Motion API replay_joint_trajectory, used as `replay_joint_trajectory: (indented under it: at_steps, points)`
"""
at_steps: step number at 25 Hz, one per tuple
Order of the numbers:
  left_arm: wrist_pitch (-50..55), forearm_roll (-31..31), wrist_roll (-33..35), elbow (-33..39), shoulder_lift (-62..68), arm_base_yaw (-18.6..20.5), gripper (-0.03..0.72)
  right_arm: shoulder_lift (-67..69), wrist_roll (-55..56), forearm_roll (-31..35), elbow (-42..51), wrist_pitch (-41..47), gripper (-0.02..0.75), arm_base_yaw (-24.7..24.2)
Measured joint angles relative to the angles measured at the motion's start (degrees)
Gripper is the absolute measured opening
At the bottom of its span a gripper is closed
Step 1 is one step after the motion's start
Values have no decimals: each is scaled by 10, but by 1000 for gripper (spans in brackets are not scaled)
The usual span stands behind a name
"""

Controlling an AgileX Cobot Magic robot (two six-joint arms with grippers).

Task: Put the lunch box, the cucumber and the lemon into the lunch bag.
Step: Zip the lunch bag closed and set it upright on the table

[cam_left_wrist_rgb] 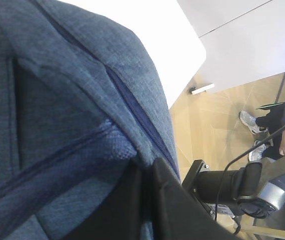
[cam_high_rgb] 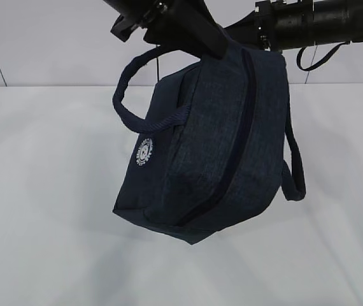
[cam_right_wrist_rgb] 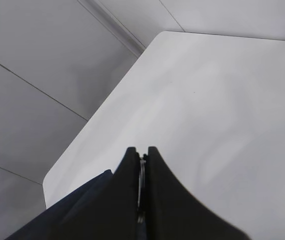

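Although lifted clear of the white table [cam_high_rgb: 48,255], hung tilted in mid-air: dark navy boxy fabric lunch bag [cam_high_rgb: 213,153], zipper line running down its face, round white logo [cam_high_rgb: 144,153] on the side, one loop handle [cam_high_rgb: 137,95] arching left and the other drooping on the right. Held up top by both arms. Left tool [cam_left_wrist_rgb: 145,200] clamped shut on the bag's fabric beside the zipper seam, black fingers [cam_left_wrist_rgb: 177,210] pressed into the cloth. Right tool [cam_right_wrist_rgb: 141,165] closed on a thin metal ring [cam_right_wrist_rgb: 142,172], likely the zipper pull, navy cloth just below it. Farther off, pale wall panels behind the table edge.
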Motion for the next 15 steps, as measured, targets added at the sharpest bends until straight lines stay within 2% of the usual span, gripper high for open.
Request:
replay_joint_trajectory:
  at_steps: [8, 15]
  points:
    - [-5, -9, 6, 1, 0, 0, -4, 4, 2, 1, 0, 8, 7, 0]
    - [-23, -7, 7, 1, 0, 0, -4, 7, 2, 29, -5, 8, 7, 0]
